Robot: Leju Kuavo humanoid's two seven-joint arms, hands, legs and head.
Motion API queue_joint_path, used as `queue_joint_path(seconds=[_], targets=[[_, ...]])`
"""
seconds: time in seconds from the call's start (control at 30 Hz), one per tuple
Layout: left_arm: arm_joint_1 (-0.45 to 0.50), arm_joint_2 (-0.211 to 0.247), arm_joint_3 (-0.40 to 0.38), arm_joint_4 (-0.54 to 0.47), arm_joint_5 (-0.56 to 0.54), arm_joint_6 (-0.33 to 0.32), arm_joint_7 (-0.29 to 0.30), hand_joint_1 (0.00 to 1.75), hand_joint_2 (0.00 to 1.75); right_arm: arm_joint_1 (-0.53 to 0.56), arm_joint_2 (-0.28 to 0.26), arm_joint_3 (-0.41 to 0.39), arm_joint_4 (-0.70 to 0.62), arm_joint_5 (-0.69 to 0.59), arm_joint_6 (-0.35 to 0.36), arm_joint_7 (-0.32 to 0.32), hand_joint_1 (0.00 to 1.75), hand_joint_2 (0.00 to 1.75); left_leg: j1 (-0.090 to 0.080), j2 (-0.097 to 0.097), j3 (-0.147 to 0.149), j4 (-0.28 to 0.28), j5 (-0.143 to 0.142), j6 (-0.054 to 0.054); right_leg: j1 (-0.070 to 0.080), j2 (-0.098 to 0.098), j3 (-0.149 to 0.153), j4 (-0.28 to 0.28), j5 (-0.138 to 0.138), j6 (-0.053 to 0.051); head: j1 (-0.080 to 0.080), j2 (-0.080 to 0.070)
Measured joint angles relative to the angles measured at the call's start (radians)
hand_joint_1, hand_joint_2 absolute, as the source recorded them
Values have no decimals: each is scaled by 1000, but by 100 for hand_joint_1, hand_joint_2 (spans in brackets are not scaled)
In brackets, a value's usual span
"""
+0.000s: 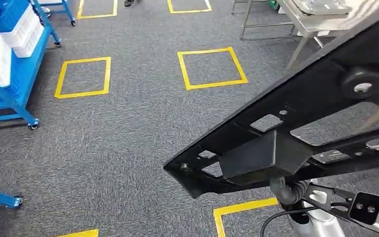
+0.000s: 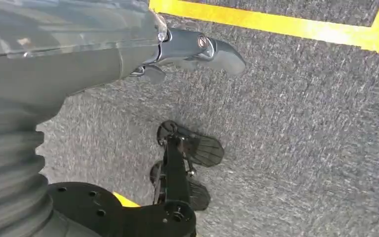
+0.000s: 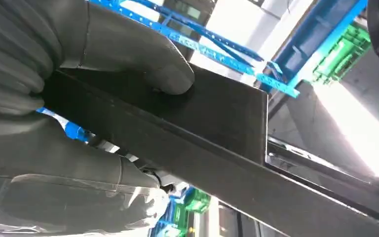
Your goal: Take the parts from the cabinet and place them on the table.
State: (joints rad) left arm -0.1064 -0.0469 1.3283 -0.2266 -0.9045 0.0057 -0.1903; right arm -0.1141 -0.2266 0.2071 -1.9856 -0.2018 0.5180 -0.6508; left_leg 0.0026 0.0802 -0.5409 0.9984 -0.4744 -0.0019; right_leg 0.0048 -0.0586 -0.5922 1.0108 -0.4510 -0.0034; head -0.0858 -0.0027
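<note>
Gripped partway along by the right hand [image 3: 94, 98], the long black part [image 1: 296, 133] is carried well short of the metal table [image 1: 316, 19], where it could be levered loose, while the left hand [image 2: 187, 49] hangs empty, fingers apart.

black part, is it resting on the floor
No, the black part is up above the carpet in the head view, and the right wrist view shows the right hand gripping it.
</note>
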Motion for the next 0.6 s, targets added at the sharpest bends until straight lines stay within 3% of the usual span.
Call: queue_joint_path(seconds=[0.07,0.13,0.17,0.2,0.23,0.27,0.3,0.37,0.4,0.43,0.5,0.57,0.6], targets=[[-3,0,-2,0,-8,-2,1,0,175,1,0,2,3,2,3,0,175,175,-6,23,7,-4,-4,-13,-6,23,5,-12,8,-13,0,0],[-4,1,-3,0,-17,-3,0,0,175,2,0,8,3,2,3,0,175,175,3,-36,-11,51,-44,-19,-14,35,13,-23,14,-21,0,0],[-3,1,-4,0,-22,-8,0,0,175,3,-2,8,4,2,4,0,175,175,5,-59,-54,143,-94,-22,-14,46,11,-23,15,-23,0,0],[-1,1,-5,0,-26,-10,-1,0,175,7,-3,9,5,2,5,0,175,175,6,-67,-94,226,-131,-25,-13,57,11,-22,14,-25,0,0],[4,1,-6,0,-28,-13,-5,0,175,10,-3,9,6,2,4,0,175,175,6,-70,-125,287,-149,-28,-12,68,11,-22,14,-25,0,0],[7,1,-8,0,-32,-16,-11,0,175,14,-3,9,6,2,1,0,175,175,6,-71,-140,311,-145,-29,-12,82,11,-20,14,-25,0,0],[8,2,-11,0,-35,-19,-16,0,175,18,-3,9,5,2,-6,0,175,175,6,-71,-131,286,-117,-29,-12,96,11,-17,13,-24,0,0],[8,4,-21,0,-42,-31,-23,0,175,23,-3,7,2,2,-28,0,175,175,10,-86,-60,124,-21,-25,-13,121,12,-9,9,-19,0,0],[8,7,-24,0,-47,-35,-24,0,175,24,-3,6,-4,0,-34,0,175,175,13,-125,-21,36,14,-22,-14,133,11,-4,6,-15,0,0],[9,10,-26,0,-48,-40,-26,0,175,24,-3,6,-6,0,-36,0,175,175,14,-157,-12,13,-3,-19,-8,142,5,4,3,-8,0,0],[9,11,-29,0,-48,-45,-26,0,175,28,-3,6,-13,1,-42,0,175,175,12,-135,-14,13,-2,-6,-12,161,-3,4,6,1,0,0],[5,11,-29,0,-40,-45,-23,0,175,28,1,9,-15,2,-50,0,175,175,11,-116,-9,5,6,11,-15,181,-6,-1,12,18,0,0],[1,10,-29,0,-37,-43,-21,0,175,30,2,10,-14,3,-51,0,175,175,15,-102,-5,-1,10,19,-18,156,-8,12,3,19,0,0]])
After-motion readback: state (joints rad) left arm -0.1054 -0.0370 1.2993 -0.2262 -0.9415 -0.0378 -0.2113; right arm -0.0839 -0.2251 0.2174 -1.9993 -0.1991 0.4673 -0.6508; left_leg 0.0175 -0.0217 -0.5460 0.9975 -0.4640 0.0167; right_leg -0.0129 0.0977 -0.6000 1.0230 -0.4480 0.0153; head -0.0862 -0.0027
